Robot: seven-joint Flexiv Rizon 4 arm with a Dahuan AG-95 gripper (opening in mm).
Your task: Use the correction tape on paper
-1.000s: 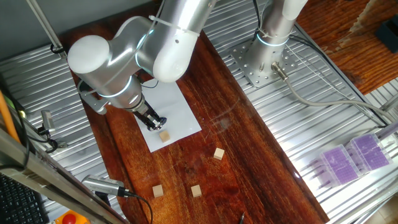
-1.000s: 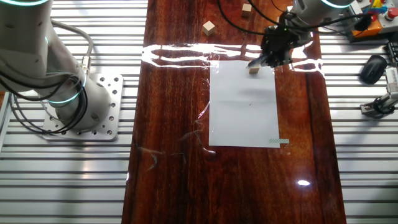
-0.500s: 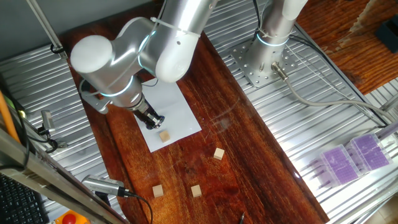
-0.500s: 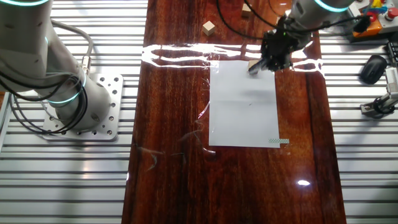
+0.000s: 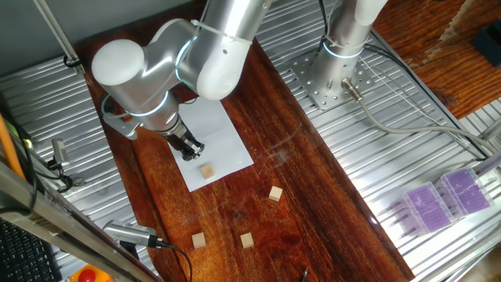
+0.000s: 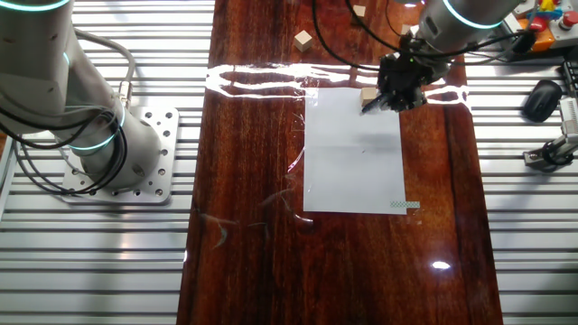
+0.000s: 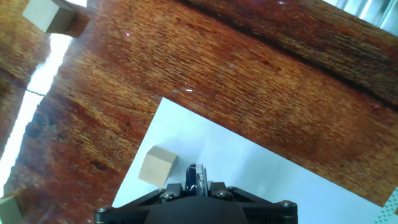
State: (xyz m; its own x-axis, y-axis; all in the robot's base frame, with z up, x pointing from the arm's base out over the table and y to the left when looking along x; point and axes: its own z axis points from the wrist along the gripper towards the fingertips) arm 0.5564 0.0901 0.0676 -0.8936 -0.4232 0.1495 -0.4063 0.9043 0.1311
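Observation:
The white paper (image 5: 227, 137) lies on the dark wooden table; it also shows in the other fixed view (image 6: 352, 153) and in the hand view (image 7: 267, 180). My gripper (image 5: 190, 146) is low over the sheet's corner, also seen in the other fixed view (image 6: 379, 97). It is shut on the correction tape (image 7: 197, 177), a dark blue sliver with a pale centre between the fingers, tip down at the paper. A tan wooden cube (image 7: 157, 167) sits on the paper right beside the tape; it shows in both fixed views (image 5: 207, 171) (image 6: 368, 93).
More wooden cubes lie on the table off the paper (image 5: 275, 193) (image 5: 246, 240) (image 5: 198, 240); one shows at the hand view's top left (image 7: 50, 12). A second arm's base (image 5: 329, 74) stands on the metal surface beside the table. A strip of tape (image 6: 405, 205) marks the paper's far corner.
My gripper with the correction tape has shifted a little along the paper, away from the cube's end of the sheet. The cube and the paper have not moved.

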